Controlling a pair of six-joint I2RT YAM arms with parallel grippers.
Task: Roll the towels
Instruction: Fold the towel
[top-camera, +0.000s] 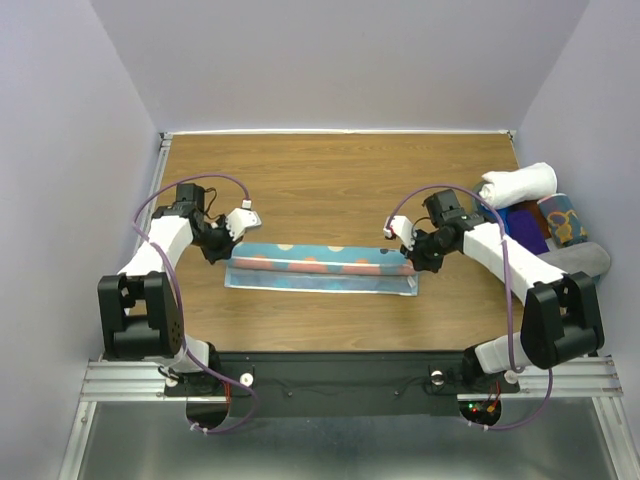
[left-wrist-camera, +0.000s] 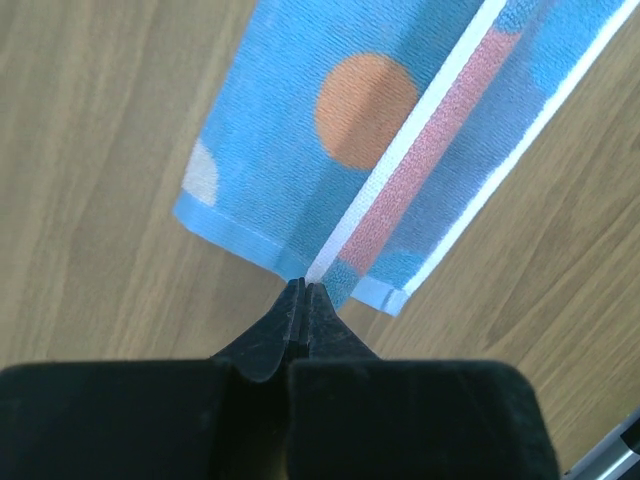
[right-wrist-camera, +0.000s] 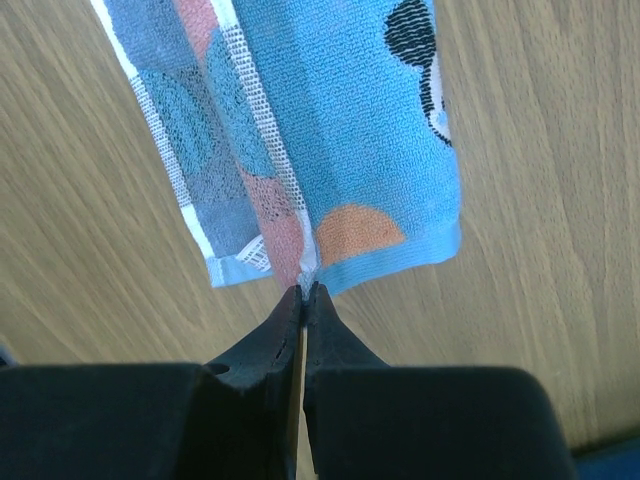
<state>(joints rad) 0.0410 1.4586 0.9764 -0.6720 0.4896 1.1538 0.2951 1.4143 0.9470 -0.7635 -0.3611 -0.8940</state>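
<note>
Your light blue towel (top-camera: 320, 266) lies stretched out on the wooden table (top-camera: 330, 170), in the middle and nearer the arm bases than the far wall. Its long axis runs left to right, one short end pointing at each arm. It is folded lengthwise: a thicker fold with orange dots runs along the far side, and a flatter strip lies on the side nearer the bases. In the right wrist view a black printed mark shows beside one orange dot. You have one towel in the middle and a pile of four cloths at the table's right edge, well apart from it: one white rolled towel (top-camera: 518, 184), one dark blue cloth (top-camera: 522, 222), one mustard and navy towel (top-camera: 565, 220) bundled up, and one grey cloth (top-camera: 580, 260) nearest the right arm. Your left gripper (left-wrist-camera: 305, 290) is at the towel's left end, its jaws pressed together on the hem just where a white seam line meets the edge. Your right gripper (right-wrist-camera: 305, 292) is pinched shut the same way on the right end's hem. Both arms reach in from the outer sides, elbows bent outward, wrists turned toward each other and low over the table.
</note>
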